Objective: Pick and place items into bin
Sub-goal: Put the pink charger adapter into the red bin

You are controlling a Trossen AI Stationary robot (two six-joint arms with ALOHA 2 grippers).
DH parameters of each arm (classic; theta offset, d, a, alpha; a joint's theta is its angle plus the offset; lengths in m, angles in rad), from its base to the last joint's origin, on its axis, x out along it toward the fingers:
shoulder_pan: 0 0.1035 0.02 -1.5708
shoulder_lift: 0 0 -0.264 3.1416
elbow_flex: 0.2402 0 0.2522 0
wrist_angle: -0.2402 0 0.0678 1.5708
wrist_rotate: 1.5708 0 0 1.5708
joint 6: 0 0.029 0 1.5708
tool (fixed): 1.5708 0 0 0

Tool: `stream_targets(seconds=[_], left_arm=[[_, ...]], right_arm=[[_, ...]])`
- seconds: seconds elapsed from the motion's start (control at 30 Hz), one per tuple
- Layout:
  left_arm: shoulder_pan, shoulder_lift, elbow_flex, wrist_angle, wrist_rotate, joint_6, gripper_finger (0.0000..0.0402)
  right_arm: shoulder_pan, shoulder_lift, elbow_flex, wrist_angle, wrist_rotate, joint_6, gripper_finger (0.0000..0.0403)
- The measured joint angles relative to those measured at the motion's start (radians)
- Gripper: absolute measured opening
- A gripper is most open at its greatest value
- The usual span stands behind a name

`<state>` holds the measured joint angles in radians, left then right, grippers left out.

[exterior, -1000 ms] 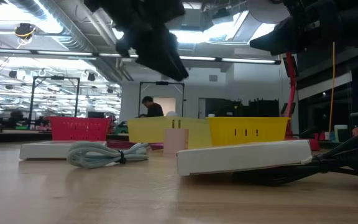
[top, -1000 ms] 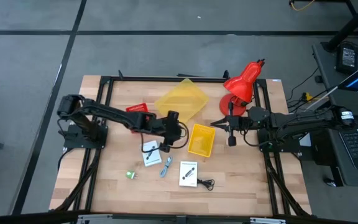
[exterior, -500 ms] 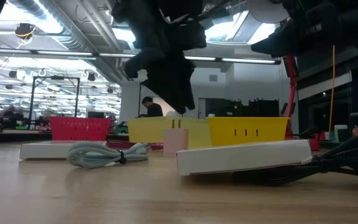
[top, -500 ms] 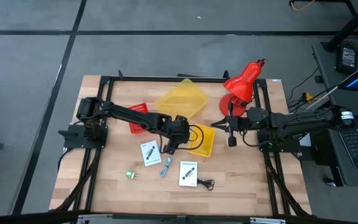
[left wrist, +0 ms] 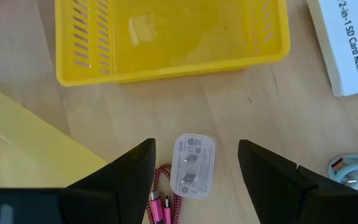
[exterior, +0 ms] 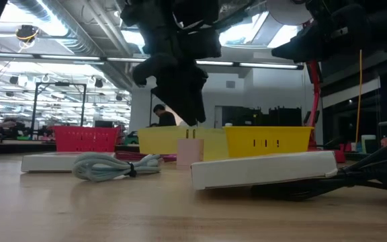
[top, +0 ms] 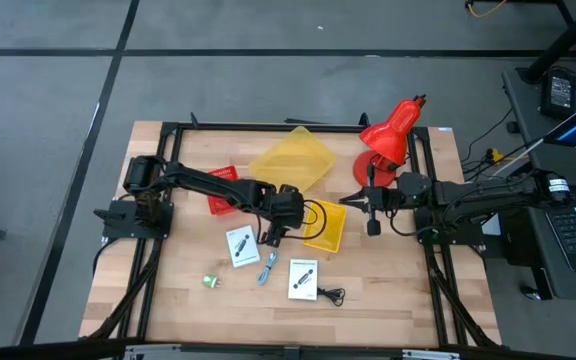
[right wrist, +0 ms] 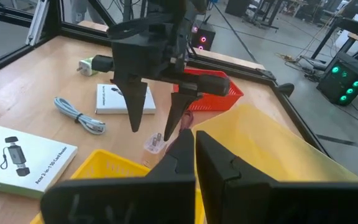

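Observation:
My left gripper point(top: 270, 232) point(left wrist: 196, 144) is open and hangs above the table beside the small yellow bin point(top: 325, 238). A small pale pink charger block stands below, between the fingers, with a dark red cord with pink ends point(left wrist: 161, 200) beside it. In the right wrist view the left gripper point(right wrist: 153, 130) stands clear above the charger block. My right gripper point(top: 350, 200) point(right wrist: 194, 142) is shut and empty, held above the bin's right side. A white card point(top: 240, 246), a blue-grey cable point(top: 268, 268), a white box point(top: 304, 279), a black cord point(top: 331, 294) and a green object point(top: 211, 281) lie on the table.
A large yellow tray point(top: 293, 160) and a red basket point(top: 222, 186) lie behind the left gripper. A red desk lamp point(top: 388, 135) stands at the far right. A black frame point(top: 268, 126) borders the table. Bare wood shows at the near edge.
My left gripper has gone down and has slowed over the pale pink charger block. My right gripper has kept still.

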<state>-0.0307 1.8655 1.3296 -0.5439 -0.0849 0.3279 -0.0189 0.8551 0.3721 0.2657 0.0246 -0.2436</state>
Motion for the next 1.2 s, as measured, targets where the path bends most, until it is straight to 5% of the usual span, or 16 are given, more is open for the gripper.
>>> stream_targets(seconds=[0.93, 1.2], left_arm=[[0.000, 0.084, -0.001, -0.014, -0.004, -0.001, 0.0226], [0.000, 0.094, -0.001, -0.035, -0.085, 0.007, 0.0223]], right_arm=[[0.000, 0.000, 0.000, 0.000, 0.000, -0.001, 0.0000], [0.000, 0.000, 0.000, -0.001, 0.000, -0.001, 0.0000]])
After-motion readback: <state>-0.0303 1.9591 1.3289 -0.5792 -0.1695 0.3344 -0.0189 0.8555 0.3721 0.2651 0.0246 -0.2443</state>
